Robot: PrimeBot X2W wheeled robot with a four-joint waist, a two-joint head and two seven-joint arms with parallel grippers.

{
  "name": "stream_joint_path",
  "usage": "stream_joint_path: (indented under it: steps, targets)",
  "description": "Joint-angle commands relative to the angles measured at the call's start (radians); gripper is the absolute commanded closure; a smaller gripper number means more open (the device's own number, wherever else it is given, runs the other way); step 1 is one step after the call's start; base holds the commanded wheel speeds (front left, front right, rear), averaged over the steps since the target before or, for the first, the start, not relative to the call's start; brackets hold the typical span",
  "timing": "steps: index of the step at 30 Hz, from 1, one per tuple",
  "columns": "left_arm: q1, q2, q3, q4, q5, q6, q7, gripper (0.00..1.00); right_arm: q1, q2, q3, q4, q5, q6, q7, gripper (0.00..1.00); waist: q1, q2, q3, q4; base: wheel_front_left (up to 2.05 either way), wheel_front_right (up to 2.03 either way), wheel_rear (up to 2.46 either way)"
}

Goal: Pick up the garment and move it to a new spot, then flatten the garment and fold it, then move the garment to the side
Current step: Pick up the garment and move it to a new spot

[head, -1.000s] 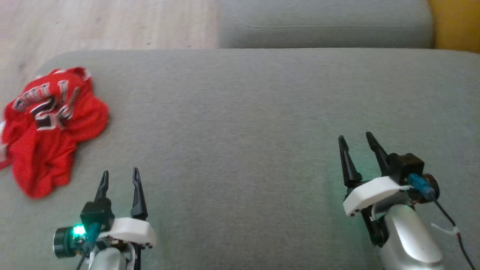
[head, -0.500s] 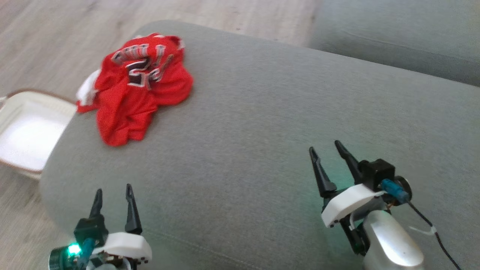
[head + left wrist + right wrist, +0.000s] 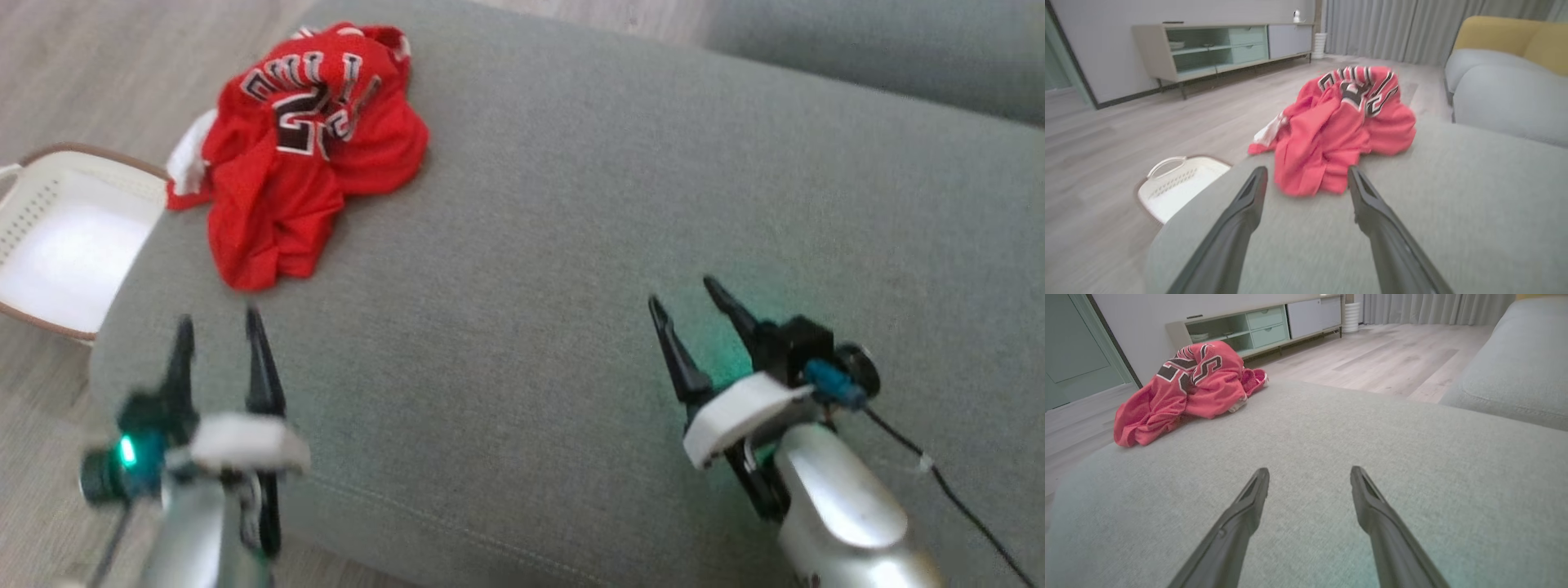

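Observation:
The garment [image 3: 298, 155] is a red jersey with black and white lettering, crumpled in a heap at the far left corner of the grey cushion [image 3: 571, 204]. It also shows in the left wrist view as the garment [image 3: 1339, 126] and in the right wrist view as the garment [image 3: 1184, 390]. My left gripper [image 3: 216, 322] hovers open over the cushion's near left edge, a short way before the heap, nothing between its fingers. My right gripper [image 3: 684, 292] stands open over the bare cushion, well to the right of the garment.
A white laundry basket [image 3: 57, 237] stands on the wood floor just left of the cushion. A second grey cushion [image 3: 882, 49] lies beyond at the upper right. A low cabinet [image 3: 1220, 47] lines the far wall, with curtains beside it.
The camera has turned left, so the whole picture shifted and the basket came into sight. The left gripper has risen in view toward the garment. Both grippers stay open.

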Motion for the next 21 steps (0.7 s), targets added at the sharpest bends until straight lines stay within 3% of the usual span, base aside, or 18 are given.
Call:
stream_joint_path:
  steps: [1, 11, 21]
  targets:
    - [-0.070, 0.026, 0.038, -0.024, 0.010, -0.004, -0.011, 0.00, -0.041, -0.001, 0.021, -0.031, -0.007, 0.004, -0.011, 0.00, 0.0000, 0.0000, 0.038, -0.024, 0.00, 0.00, 0.00]
    - [-0.410, 0.196, 0.075, 0.168, -0.030, -0.102, -0.011, 0.00, -0.095, -0.001, 0.037, -0.080, -0.064, 0.004, -0.011, 0.00, 0.0000, 0.0000, 0.211, -0.127, 0.00, 0.00, 0.00]
    - [-0.591, 0.303, 0.049, 0.393, -0.118, -0.120, -0.005, 0.00, -0.111, -0.001, 0.015, -0.134, -0.103, 0.004, -0.011, 0.00, 0.0000, 0.0000, 0.306, -0.205, 0.00, 0.00, 0.00]
